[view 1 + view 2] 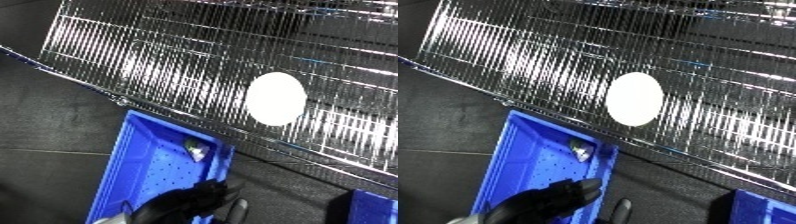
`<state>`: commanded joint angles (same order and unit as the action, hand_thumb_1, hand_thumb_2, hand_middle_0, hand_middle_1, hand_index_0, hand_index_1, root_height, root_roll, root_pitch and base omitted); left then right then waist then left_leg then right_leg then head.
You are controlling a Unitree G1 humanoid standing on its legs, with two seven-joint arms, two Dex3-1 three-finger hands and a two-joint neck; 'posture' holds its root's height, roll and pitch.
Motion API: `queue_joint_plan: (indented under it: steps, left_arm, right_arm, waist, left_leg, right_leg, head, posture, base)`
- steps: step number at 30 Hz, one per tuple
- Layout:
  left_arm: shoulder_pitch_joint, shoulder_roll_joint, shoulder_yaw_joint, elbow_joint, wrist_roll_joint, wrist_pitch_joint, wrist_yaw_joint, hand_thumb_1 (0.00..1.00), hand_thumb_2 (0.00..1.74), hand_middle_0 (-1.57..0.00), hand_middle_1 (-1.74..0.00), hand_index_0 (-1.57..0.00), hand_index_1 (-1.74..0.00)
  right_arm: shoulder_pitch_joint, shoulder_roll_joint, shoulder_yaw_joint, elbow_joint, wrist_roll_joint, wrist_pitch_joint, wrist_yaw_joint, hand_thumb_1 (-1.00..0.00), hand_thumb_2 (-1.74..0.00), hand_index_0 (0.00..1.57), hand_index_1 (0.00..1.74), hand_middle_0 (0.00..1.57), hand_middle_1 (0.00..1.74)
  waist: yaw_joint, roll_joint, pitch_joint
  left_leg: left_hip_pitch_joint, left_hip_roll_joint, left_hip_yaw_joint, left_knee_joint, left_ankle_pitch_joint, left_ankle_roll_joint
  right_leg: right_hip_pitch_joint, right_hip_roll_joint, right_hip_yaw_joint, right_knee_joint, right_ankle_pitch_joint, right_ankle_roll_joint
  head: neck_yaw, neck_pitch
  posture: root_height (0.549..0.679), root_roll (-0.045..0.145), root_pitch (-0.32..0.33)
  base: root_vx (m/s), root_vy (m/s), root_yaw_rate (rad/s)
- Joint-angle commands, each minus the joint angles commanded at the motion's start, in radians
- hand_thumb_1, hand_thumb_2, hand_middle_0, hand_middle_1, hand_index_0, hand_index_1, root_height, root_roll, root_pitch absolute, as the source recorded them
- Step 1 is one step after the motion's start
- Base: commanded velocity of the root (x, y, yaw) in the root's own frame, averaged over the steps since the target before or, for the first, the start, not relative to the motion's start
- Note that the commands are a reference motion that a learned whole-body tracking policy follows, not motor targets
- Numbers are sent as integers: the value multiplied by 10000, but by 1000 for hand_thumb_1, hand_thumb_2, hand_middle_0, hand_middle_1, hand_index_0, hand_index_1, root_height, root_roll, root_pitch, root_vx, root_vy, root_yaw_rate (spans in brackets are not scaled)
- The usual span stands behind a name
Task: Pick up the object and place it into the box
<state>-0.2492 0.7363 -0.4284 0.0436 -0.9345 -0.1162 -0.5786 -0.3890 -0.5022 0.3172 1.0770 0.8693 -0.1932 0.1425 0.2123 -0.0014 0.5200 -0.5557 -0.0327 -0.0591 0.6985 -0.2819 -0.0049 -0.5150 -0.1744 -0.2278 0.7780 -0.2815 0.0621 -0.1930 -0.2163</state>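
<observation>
A white oval object (275, 98) lies on the wire shelf (160, 65), above and to the right of a blue bin (133, 165). The bin stands on the dark floor below the shelf's front edge. A small pale, greenish thing (194, 148) rests inside the bin near its far right corner. My left hand (549, 201) comes in from the bottom edge over the bin's near end, its black fingers stretched out and relaxed with nothing in them. It is well below the white object and apart from it. My right hand shows in neither view.
The shelf's wire grid fills the upper part of both views and slants down to the right. A second blue bin (373, 205) shows at the lower right corner. Dark floor (53, 125) lies left of the first bin.
</observation>
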Motion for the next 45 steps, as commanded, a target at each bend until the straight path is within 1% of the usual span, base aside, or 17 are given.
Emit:
queue_joint_plan:
  steps: [4, 6, 8, 12, 15, 17, 19, 23, 25, 27, 30, 36, 39, 45]
  left_arm:
    - [-17, -151, 559, -1084, -1352, -223, -48, 0, 0, 0, 0, 0, 0]
    - [2, -352, 917, -1474, -1997, -403, 14, 0, 0, 0, 0, 0, 0]
    - [27, -663, 1316, -1719, -2478, -545, 93, 0, 0, 0, 0, 0, 0]
    - [86, -1309, 2056, -1902, -2788, -697, 160, 0, 0, 0, 0, 0, 0]
    - [116, -1684, 2449, -1911, -2596, -1030, 330, 0, 0, 0, 0, 0, 0]
    - [104, -1893, 2680, -1859, -2284, -1443, 734, 0, 0, 0, 0, 0, 0]
    - [32, -1983, 2901, -1697, -1666, -2053, 1429, 0, 0, 0, 0, 0, 0]
    - [-203, -1923, 3247, -1197, 573, -3289, 3562, 0, 0, 0, 0, 0, 0]
    - [-311, -1912, 3371, -923, 1499, -3644, 4495, 0, 0, 0, 0, 0, 0]
    - [-468, -1908, 3410, -640, 2086, -3892, 5098, 0, 0, 0, 0, 0, 0]
    - [-822, -1885, 3233, -230, 2687, -4008, 5701, 0, 0, 0, 0, 0, 0]
    - [-1817, -2043, 2363, 851, 3945, -3734, 7099, 0, 0, 0, 0, 0, 0]
    - [-2230, -2123, 2038, 1562, 4022, -3703, 7419, 0, 0, 0, 0, 0, 0]
    - [-2961, -2273, 1605, 2942, 3881, -3726, 7550, 0, 0, 0, 0, 0, 0]
  right_arm:
    - [190, 112, -161, 122, 153, -77, 119, 0, 0, 0, 0, 0, 0]
    - [272, 214, -276, 214, 209, -128, 225, 0, 0, 0, 0, 0, 0]
    - [337, 348, -388, 308, 230, -175, 308, 0, 0, 0, 0, 0, 0]
    - [436, 616, -541, 413, 227, -225, 362, 0, 0, 0, 0, 0, 0]
    - [503, 765, -608, 409, 194, -207, 378, 0, 0, 0, 0, 0, 0]
    - [540, 852, -626, 406, 149, -183, 389, 0, 0, 0, 0, 0, 0]
    - [563, 934, -623, 432, 102, -183, 421, 0, 0, 0, 0, 0, 0]
    - [563, 1026, -572, 502, 58, -171, 536, 0, 0, 0, 0, 0, 0]
    - [576, 1047, -540, 537, 48, -175, 619, 0, 0, 0, 0, 0, 0]
    - [566, 1069, -481, 558, 39, -175, 715, 0, 0, 0, 0, 0, 0]
    - [454, 1091, -330, 558, 56, -115, 851, 0, 0, 0, 0, 0, 0]
    - [15, 1051, -84, 573, -79, 186, 1060, 0, 0, 0, 0, 0, 0]
    - [-142, 1011, 45, 568, -167, 289, 1161, 0, 0, 0, 0, 0, 0]
    - [-470, 1003, 288, 541, -278, 461, 1246, 0, 0, 0, 0, 0, 0]
  waist:
    - [87, -28, 0]
    - [145, -71, 0]
    - [210, -138, 0]
    - [312, -297, 0]
    - [344, -393, 0]
    - [342, -445, 0]
    - [328, -497, 0]
    - [283, -602, 0]
    - [243, -644, 0]
    - [176, -704, 0]
    - [36, -818, 0]
    - [-337, -979, 0]
    - [-532, -1019, 0]
    - [-855, -1118, 0]
  left_leg:
    - [-8, -53, -44, -23, -25, -2]
    - [-2, -90, -82, -33, -40, -3]
    - [-6, -126, -127, -20, -67, -3]
    - [-26, -179, -225, 40, -122, 2]
    - [-5, -197, -273, 61, -152, 6]
    - [25, -199, -292, 71, -166, 7]
    - [36, -196, -299, 113, -184, 13]
    - [19, -162, -281, 270, -239, 24]
    - [4, -150, -265, 354, -269, 35]
    - [-14, -134, -247, 436, -297, 49]
    - [-35, -84, -207, 554, -327, 63]
    - [-36, 100, -45, 710, -367, 70]
    - [-36, 195, 48, 766, -385, 68]
    - [-143, 364, 190, 976, -445, 71]
  right_leg:
    - [-6, -22, -36, -28, 27, 10]
    - [4, -30, -68, -34, 28, 10]
    - [10, -31, -109, -33, 28, 8]
    - [21, 8, -180, 0, 18, -3]
    - [56, 55, -194, 20, -15, -30]
    - [88, 84, -185, 34, -43, -52]
    - [104, 112, -166, 60, -67, -73]
    - [105, 165, -117, 148, -120, -105]
    - [97, 199, -84, 198, -146, -114]
    - [89, 244, -47, 234, -160, -121]
    - [80, 326, 21, 277, -166, -136]
    - [-26, 471, 242, 392, -182, -151]
    - [-94, 533, 366, 427, -183, -152]
    - [-290, 638, 553, 567, -187, -168]
  head:
    - [347, -112]
    - [442, -157]
    - [545, -187]
    - [653, -243]
    - [580, -326]
    - [491, -337]
    - [394, -367]
    - [145, -422]
    - [-46, -383]
    - [-294, -357]
    - [-618, -379]
    - [-1409, -221]
    - [-1765, -95]
    - [-2289, 109]
  posture:
    - [636, 22, 84]
    - [636, 22, 84]
    - [636, 21, 84]
    - [636, 18, 84]
    - [636, 17, 82]
    - [636, 16, 80]
    - [635, 16, 77]
    - [634, 15, 72]
    - [633, 14, 69]
    - [633, 13, 67]
    - [632, 10, 64]
    - [629, 8, 58]
    - [628, 7, 57]
    - [625, 4, 56]
  base:
    - [15, -28, 67]
    - [27, -49, 69]
    - [33, -66, 66]
    - [34, -73, 38]
    - [36, -50, -9]
    - [39, -34, -48]
    - [36, -24, -74]
    - [31, -15, -90]
    - [22, -2, -105]
    - [15, -2, -132]
    - [11, 0, -156]
    - [0, 44, -198]
    - [-12, 62, -185]
    - [-16, 44, -140]
